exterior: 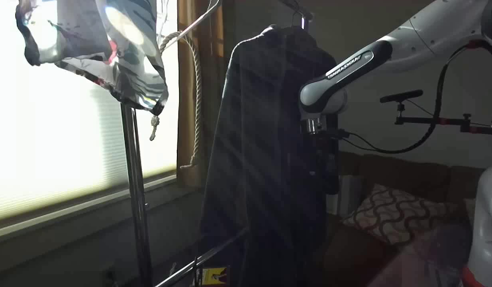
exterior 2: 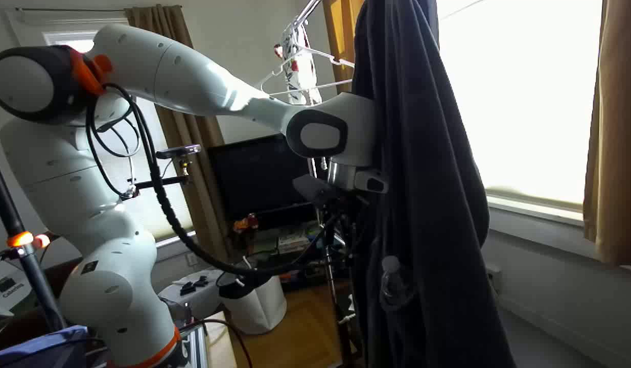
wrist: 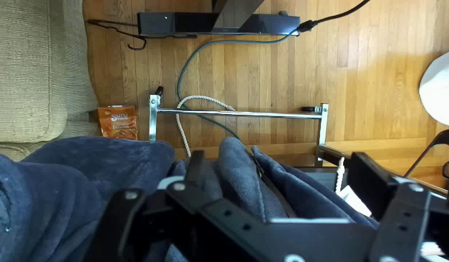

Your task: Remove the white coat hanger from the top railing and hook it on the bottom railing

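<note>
The white coat hanger point(exterior 2: 335, 83) hangs high beside the patterned cloth in an exterior view; it is partly cut off in an exterior view point(exterior: 198, 20). The top railing point(exterior 2: 306, 14) runs above it. The bottom railing point(exterior: 208, 255) shows low down, partly behind the dark robe; it seems to show in the wrist view point(wrist: 335, 154). My gripper point(wrist: 282, 182) points down with its fingers wide apart, nothing held between them. It is below the hanger and apart from it, close beside the robe. In both exterior views it is dark and hard to make out point(exterior 2: 346, 220).
A long dark blue robe point(exterior: 265, 139) hangs beside the arm; it also fills the lower wrist view point(wrist: 129, 163). A patterned garment point(exterior: 110, 52) hangs at the rack's other end. A rope point(exterior: 197, 91) dangles by the window. A sofa point(wrist: 28, 72) stands nearby.
</note>
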